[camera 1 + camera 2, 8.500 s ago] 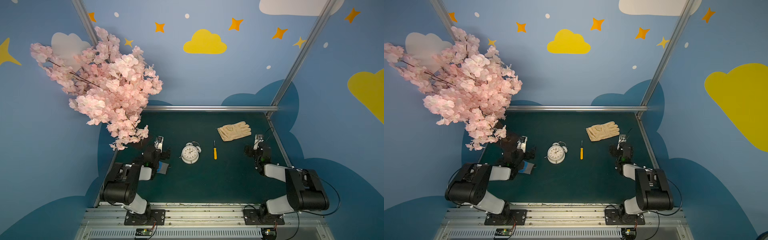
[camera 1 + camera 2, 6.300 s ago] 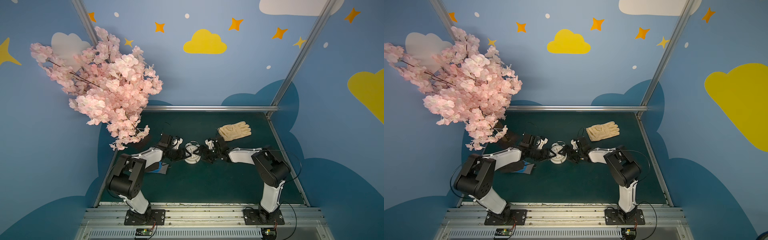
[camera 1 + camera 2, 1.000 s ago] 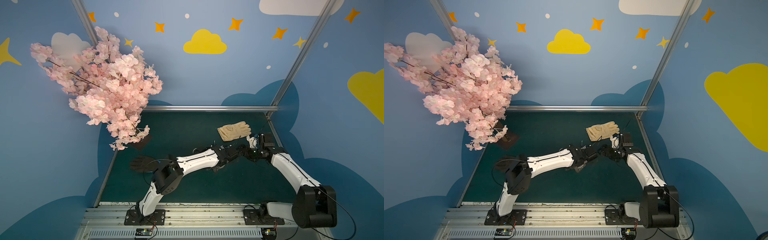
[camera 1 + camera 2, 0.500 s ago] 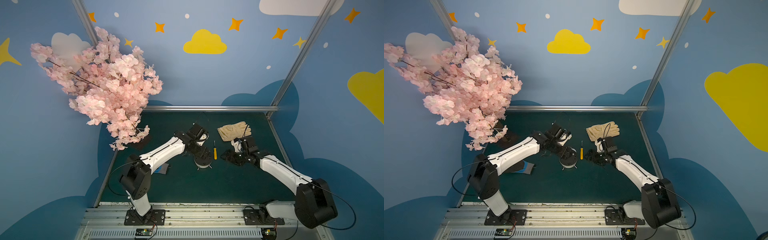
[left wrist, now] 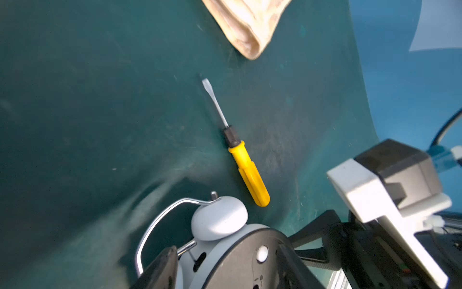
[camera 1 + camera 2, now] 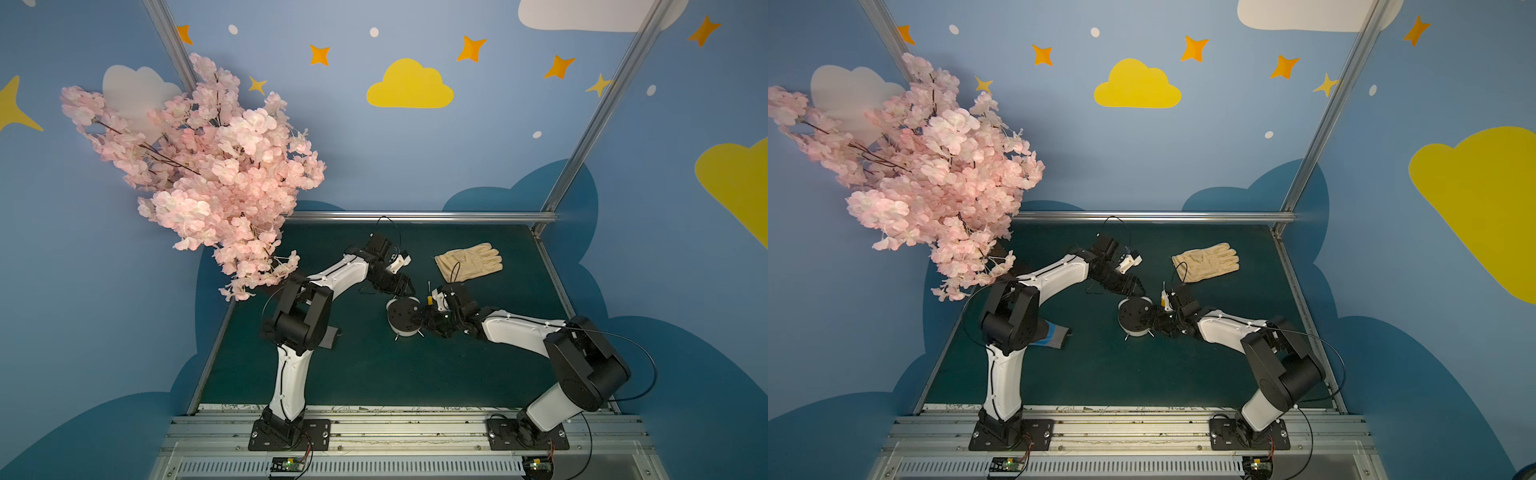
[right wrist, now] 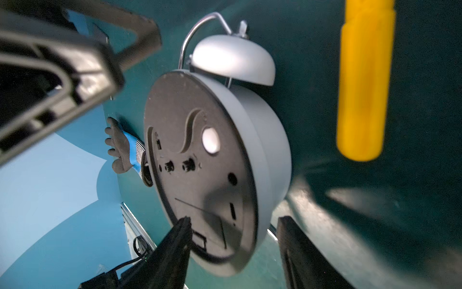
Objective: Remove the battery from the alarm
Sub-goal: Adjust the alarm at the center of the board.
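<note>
Jaws of the right gripper [image 7: 233, 220] were spread astride the alarm's [image 7: 265, 140] rim; the left gripper's [image 6: 407, 288] state could not be told; a square, firm clamp was advised.

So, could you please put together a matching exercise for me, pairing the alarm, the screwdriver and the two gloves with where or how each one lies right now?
Things:
1. alarm
2. screwdriver
3. cream glove
4. blue-and-grey glove

Descriptions:
A. toward the far right of the mat
B. partly hidden behind the left arm
C. dark back panel turned up
D. flat on the mat, yellow handle end close to a bell

Pairs: 1-C, 2-D, 3-A, 4-B.
</note>
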`<act>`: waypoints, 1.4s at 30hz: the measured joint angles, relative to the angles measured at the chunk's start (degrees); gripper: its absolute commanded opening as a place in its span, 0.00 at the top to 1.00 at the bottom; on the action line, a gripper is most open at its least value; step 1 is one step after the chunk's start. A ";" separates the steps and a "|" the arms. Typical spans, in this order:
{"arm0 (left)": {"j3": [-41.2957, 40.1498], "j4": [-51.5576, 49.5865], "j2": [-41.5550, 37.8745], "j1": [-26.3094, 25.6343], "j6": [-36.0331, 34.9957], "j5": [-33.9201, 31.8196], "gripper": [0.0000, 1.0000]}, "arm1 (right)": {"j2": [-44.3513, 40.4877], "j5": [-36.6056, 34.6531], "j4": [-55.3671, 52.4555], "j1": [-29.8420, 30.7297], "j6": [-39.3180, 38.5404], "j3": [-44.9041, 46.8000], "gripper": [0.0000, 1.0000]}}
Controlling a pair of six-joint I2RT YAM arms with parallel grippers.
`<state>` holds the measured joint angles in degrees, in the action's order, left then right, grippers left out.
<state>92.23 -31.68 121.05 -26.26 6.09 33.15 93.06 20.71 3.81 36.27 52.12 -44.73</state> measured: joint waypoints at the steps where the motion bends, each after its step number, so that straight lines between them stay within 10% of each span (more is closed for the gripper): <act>1: -0.57 0.07 0.00 0.02 0.15 0.92 0.37 | 0.68 -0.02 -0.17 -0.15 -0.04 -0.79 0.41; 18: -38.07 13.88 -26.21 3.61 18.75 -0.50 0.34 | 20.00 8.37 -13.44 -2.38 -12.59 -34.34 0.41; 30: -28.85 8.22 -23.45 2.40 12.61 -2.91 0.36 | -3.87 4.42 -19.67 0.70 -7.80 -8.02 0.42; 42: -35.01 11.34 -23.41 1.53 17.81 -2.10 0.41 | 4.50 4.79 -9.42 3.50 -2.23 -7.23 0.45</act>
<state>57.21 -20.34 97.65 -24.73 23.90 31.05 97.56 25.50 -5.61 39.77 49.89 -51.96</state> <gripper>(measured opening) 0.587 0.550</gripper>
